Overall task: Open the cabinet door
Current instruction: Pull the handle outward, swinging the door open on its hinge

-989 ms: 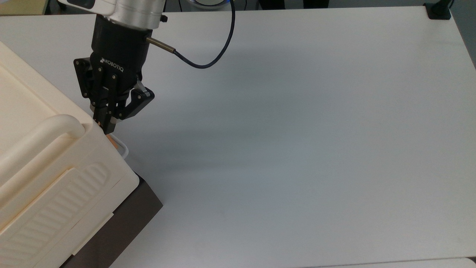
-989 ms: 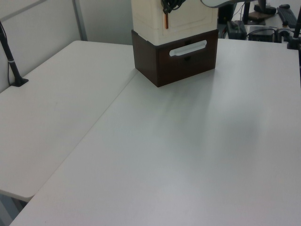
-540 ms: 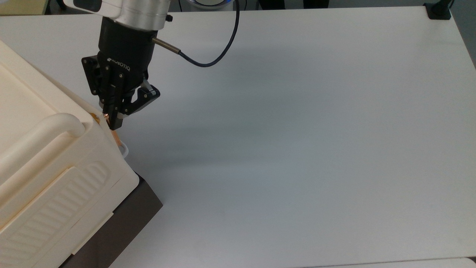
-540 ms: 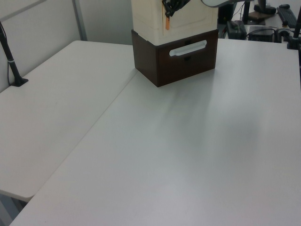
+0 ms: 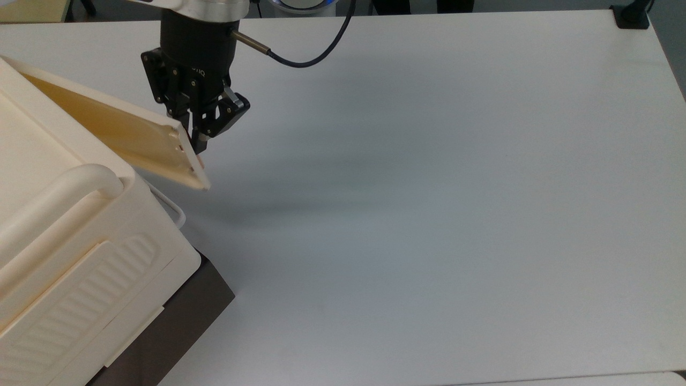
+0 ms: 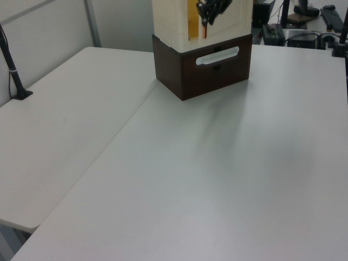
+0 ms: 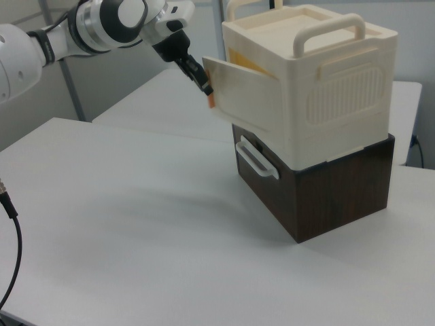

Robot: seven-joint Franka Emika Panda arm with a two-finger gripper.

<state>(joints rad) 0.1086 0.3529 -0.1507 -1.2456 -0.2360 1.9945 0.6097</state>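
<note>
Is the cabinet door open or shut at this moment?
Partly open: the cabinet door is swung out from the cream cabinet, showing its yellowish inner face, gripper at its free edge.

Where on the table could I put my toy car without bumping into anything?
Almost anywhere on the white table: its whole spread to the top view's right of the cabinet is bare. It is crowded only by the half-open cabinet door, where the gripper sits at its free edge.

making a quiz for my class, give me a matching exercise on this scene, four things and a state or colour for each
Things:
1. cabinet door
2. pincer
3. base box
4. bar handle

States or colours:
A. dark brown, under the cream cabinet
B. partly swung open, tan inner face showing
C. cream, arched over the cabinet top
D. black, at the door's free edge

Pairs: 1-B, 2-D, 3-A, 4-C
</note>
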